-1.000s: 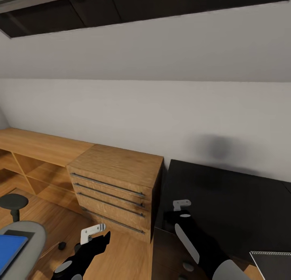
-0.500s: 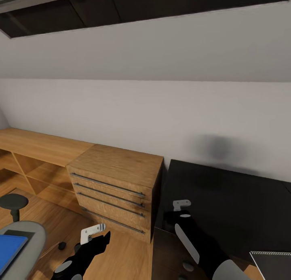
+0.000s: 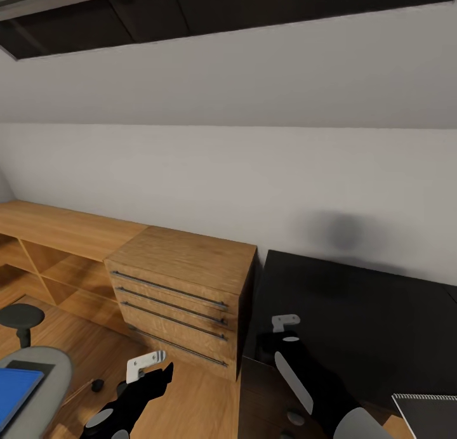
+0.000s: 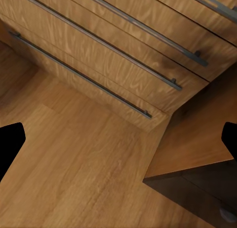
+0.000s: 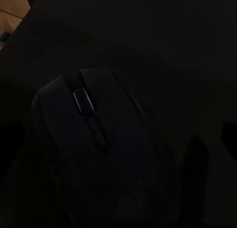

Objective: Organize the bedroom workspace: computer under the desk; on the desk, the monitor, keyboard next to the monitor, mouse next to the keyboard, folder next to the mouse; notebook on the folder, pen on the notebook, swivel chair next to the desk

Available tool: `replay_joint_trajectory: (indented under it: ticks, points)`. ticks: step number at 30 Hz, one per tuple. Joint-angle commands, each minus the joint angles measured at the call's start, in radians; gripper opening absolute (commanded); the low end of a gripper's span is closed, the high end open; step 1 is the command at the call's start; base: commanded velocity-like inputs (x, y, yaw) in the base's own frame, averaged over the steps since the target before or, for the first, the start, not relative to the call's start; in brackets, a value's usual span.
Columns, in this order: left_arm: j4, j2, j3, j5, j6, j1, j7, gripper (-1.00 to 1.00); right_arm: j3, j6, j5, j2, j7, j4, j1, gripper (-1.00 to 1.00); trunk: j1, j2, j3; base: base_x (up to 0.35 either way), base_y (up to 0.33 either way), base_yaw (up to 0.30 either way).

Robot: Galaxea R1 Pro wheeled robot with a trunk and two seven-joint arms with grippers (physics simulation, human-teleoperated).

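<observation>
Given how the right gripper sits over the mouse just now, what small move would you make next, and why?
Probably lower the right gripper a little and close it on the mouse. The right wrist view shows the mouse lying on the black desk directly below, between the fingertips at the picture's edges, so the jaws look open and roughly centred.

My head camera crops the blue folder (image 3: 16, 388) and the swivel chair (image 3: 38, 388) at the lower left edge, and the notebook (image 3: 428, 413) at the lower right corner. My right arm covers my right jaws there. Through my right wrist camera the mouse (image 5: 98, 149) is dim against the black tabletop (image 5: 173, 40), its near end cut off.
</observation>
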Motion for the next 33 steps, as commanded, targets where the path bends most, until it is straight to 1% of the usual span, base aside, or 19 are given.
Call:
replay_joint_trajectory:
  ticks: [1,19,20,33]
  points:
    - [-0.002,0.001,-0.002,0.009,0.001,0.000,0.009,1.00,0.003,0.002,-0.010,-0.001,-0.010,-0.001,-0.001,1.00,0.000,-0.001,-0.001,0.000,0.000,0.000]
    - [-0.003,0.001,0.003,0.009,0.001,0.000,0.009,1.00,0.003,0.002,-0.010,-0.001,-0.010,0.001,-0.001,1.00,0.000,-0.001,-0.001,0.000,0.000,0.000]
    - [-0.003,0.001,0.003,0.009,0.001,0.000,0.009,1.00,0.003,0.002,-0.010,-0.001,-0.010,0.001,-0.001,-1.00,0.000,-0.001,-0.001,0.000,0.000,0.000]
    - [-0.006,0.002,0.004,0.009,0.001,0.000,0.009,1.00,0.003,0.002,-0.010,-0.002,-0.010,-0.001,-0.001,-1.00,0.000,-0.001,-0.001,0.000,0.000,0.000]
